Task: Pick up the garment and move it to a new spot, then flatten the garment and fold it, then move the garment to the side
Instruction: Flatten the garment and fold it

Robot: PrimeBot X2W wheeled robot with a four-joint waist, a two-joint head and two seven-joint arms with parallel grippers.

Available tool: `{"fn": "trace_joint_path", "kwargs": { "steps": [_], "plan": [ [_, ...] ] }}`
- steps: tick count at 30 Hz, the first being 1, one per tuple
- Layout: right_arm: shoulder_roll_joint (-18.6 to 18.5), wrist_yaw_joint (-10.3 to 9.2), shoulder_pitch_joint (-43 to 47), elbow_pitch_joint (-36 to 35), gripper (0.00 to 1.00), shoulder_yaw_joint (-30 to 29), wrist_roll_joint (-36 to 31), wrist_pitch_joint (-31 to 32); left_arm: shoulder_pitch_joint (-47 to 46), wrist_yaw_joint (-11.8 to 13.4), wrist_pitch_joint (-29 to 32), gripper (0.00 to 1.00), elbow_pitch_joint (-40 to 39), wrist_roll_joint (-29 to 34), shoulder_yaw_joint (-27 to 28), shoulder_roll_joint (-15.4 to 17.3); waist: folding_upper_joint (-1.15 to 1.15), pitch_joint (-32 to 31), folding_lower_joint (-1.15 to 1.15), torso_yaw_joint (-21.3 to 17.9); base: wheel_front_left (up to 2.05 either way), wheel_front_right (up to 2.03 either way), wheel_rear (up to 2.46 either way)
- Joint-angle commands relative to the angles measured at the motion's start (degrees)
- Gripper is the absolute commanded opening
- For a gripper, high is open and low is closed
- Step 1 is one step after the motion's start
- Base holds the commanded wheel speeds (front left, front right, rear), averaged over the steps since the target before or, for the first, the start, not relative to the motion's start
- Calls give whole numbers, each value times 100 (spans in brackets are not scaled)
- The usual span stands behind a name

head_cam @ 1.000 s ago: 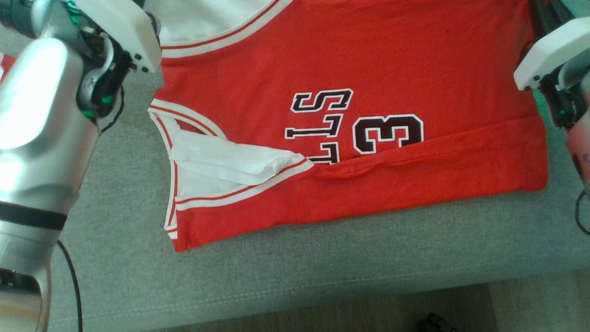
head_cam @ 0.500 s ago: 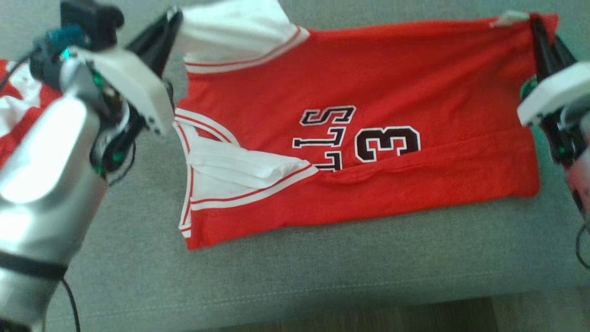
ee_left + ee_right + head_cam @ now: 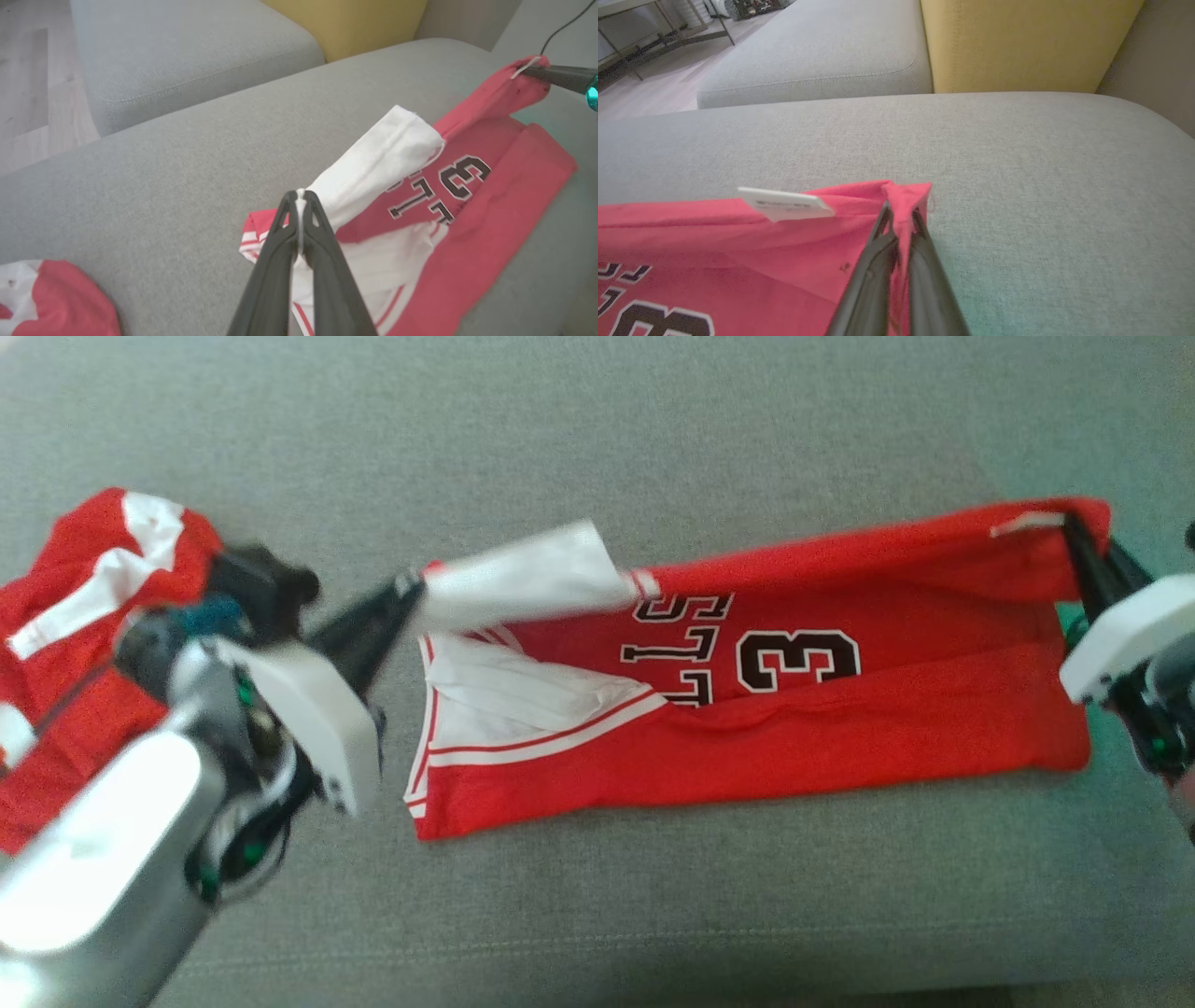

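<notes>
The left jaws are pressed together on a white, inside-out corner at the shoulder end of a red jersey (image 3: 840, 728). The right jaws are clamped shut on the red hem corner at the other end. A small white label (image 3: 784, 204) sticks out of the hem just beside that grip.

Between the two grips the jersey's far edge is lifted and stretched in a line. The rest lies on a grey sofa seat (image 3: 653, 915). The near long edge is folded up over the front, covering the lower part of the black lettering and the bottom of a large black "3", both edged in white. At the shoulder end, white lining and red-and-white striped trim show where the armhole has turned outward.

To the robot's left, well apart from the jersey, a second red-and-white garment (image 3: 84, 616) lies crumpled on the same seat. Beyond the seat are a yellow cushion (image 3: 1017, 42), another grey sofa section (image 3: 822, 56) and pale wood flooring (image 3: 28, 84).
</notes>
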Motion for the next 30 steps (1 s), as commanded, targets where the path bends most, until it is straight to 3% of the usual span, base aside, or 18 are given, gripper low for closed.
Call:
{"fn": "trace_joint_path", "kwargs": {
  "steps": [1,10,15,16,17,18,19,20,30],
  "plan": [
    [-272,37,213,-201,0,63,67,135,-64,65,115,0,-370,-43,217,351,0,-125,0,58,0,0,0],
    [-614,37,766,-665,0,130,366,898,480,134,533,0,-869,-126,-122,557,0,-380,0,112,0,0,0],
    [-778,37,1043,-980,0,119,486,1321,659,42,577,0,-800,-129,-324,555,0,-447,0,65,0,0,0],
    [-801,37,1100,-1028,56,123,494,1413,691,18,588,0,-765,-119,-378,547,0,-463,0,53,0,0,0],
    [-803,37,1171,-1041,100,97,563,1554,724,7,602,0,-726,-111,-426,535,0,-479,0,41,0,0,0],
    [-831,37,1224,-1072,100,100,560,1673,763,30,616,21,-685,-109,-459,516,0,-498,0,31,0,0,0],
    [-887,37,1262,-1133,100,145,466,1760,793,52,622,78,-644,-81,-493,509,0,-519,0,20,0,0,0],
    [-940,37,1289,-1186,100,153,371,1801,820,84,602,100,-603,-48,-511,502,0,-540,0,4,0,0,0],
    [-875,37,1642,-1731,100,-657,-130,1827,1053,519,-374,100,-183,-84,-116,176,0,-851,0,-112,0,0,0]
  ]
}}
